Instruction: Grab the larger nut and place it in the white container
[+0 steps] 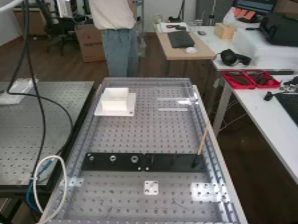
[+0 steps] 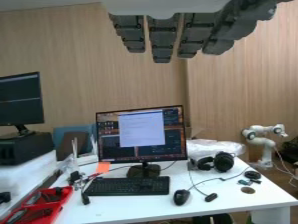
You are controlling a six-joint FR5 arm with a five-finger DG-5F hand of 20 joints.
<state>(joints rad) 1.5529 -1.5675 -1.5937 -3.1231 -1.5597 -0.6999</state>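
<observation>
In the high view the larger nut (image 1: pixel 113 158) stands on the flat black bar (image 1: pixel 174 162), between the smaller nut (image 1: pixel 91 158) and the bearing (image 1: pixel 134 159). The white container (image 1: pixel 115 100) sits on a white plate toward the far left of the perforated bench. In the wrist view the hand (image 2: pixel 163 37) hangs with straight fingers and nothing between them, facing a desk and a wall, away from the bench parts.
A thin wooden stick (image 1: pixel 202 142) leans up from the bar's right part. A small white plate (image 1: pixel 151 188) lies nearer on the bench (image 1: pixel 126 135). Cables (image 1: pixel 42 115) hang along the left side. Red trays (image 1: pixel 250 79) rest on the right-hand desk.
</observation>
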